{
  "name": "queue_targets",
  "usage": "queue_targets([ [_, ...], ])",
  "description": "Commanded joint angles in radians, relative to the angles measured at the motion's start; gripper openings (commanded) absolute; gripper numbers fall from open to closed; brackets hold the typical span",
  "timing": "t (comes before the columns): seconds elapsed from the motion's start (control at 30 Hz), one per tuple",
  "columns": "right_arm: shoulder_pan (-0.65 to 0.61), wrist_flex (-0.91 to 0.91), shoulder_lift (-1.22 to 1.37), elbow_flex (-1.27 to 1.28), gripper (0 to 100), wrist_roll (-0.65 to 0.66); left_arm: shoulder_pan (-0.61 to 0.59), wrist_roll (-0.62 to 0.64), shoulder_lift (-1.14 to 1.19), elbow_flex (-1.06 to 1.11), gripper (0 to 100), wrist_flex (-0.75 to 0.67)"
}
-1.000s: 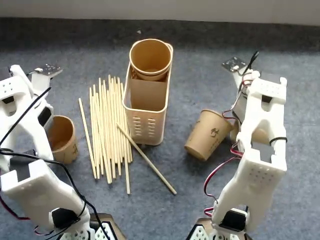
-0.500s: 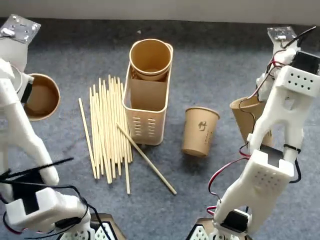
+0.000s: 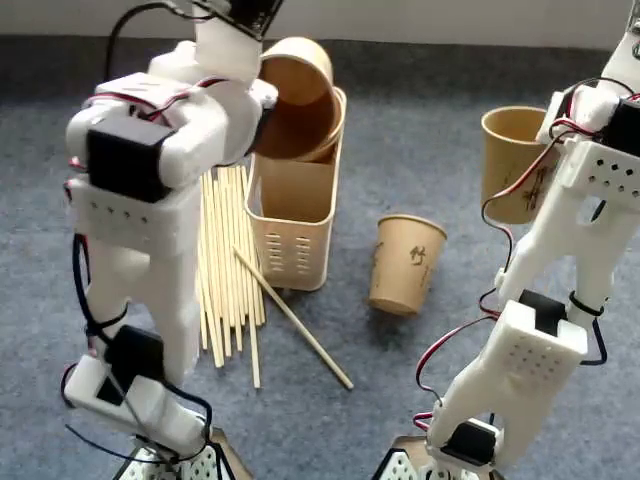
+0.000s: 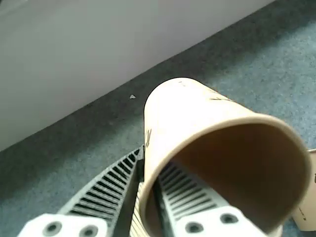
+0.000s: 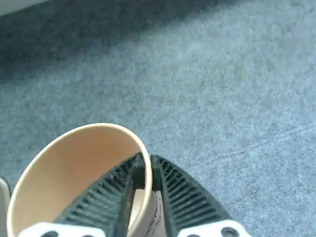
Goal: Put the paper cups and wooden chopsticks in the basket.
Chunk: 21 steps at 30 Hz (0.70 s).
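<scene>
A: Two cups in the air, one per arm. Which is nearer the basket [image 3: 290,245]?
B: The left arm [image 3: 150,150], clearly. Its jaws pinch the wall of the left cup [image 3: 295,95], one finger inside, one outside. That cup is upper centre in the high view, over the basket's far end. It overlaps the nested cup [image 3: 338,120] that sits in there.
A: Axis?
B: Tilted, mouth tipped toward the camera. My guess: level it so the base drops into the nested cup, then release.
A: Right arm [image 3: 590,200]?
B: Jaws closed on the wall of the right cup [image 3: 510,160], upper right, well apart from the basket. Mouth up, roughly upright.
A: What's on the surface?
B: A cup lying on its side near the basket's right side, mouth away from the camera. The chopsticks [image 3: 225,260] lie in a loose bundle left of the basket, running top to bottom of the frame. A stray chopstick [image 3: 295,320] crosses the bundle diagonally toward lower centre.
A: Surface?
B: Grey carpet-like worktop [image 3: 420,150], with a pale wall strip along the top edge.
</scene>
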Motion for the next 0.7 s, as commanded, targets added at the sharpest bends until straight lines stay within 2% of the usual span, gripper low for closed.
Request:
queue_targets([
  [0.0,-0.028,0.012,-0.067,-0.097,0.6,-0.015,0.036,0.06,0.15,-0.088,0,-0.015],
  [0.27,-0.024,0.012,-0.065,-0.125,0.6,-0.014,0.036,0.161,0.286,-0.107,0,0.021],
  [0.4,-0.022,0.012,-0.065,-0.151,0.6,-0.012,0.028,0.222,0.294,-0.094,0,0.094],
  [0.53,-0.028,0.012,-0.065,-0.16,0.6,-0.015,0.018,0.235,0.286,-0.087,2,0.071],
  [0.6,-0.028,0.01,-0.065,-0.166,0.6,-0.038,0.007,0.23,0.282,-0.087,9,0.037],
  [0.67,-0.028,0.01,-0.064,-0.18,0.6,-0.051,-0.008,0.224,0.272,-0.088,20,0.002],
])
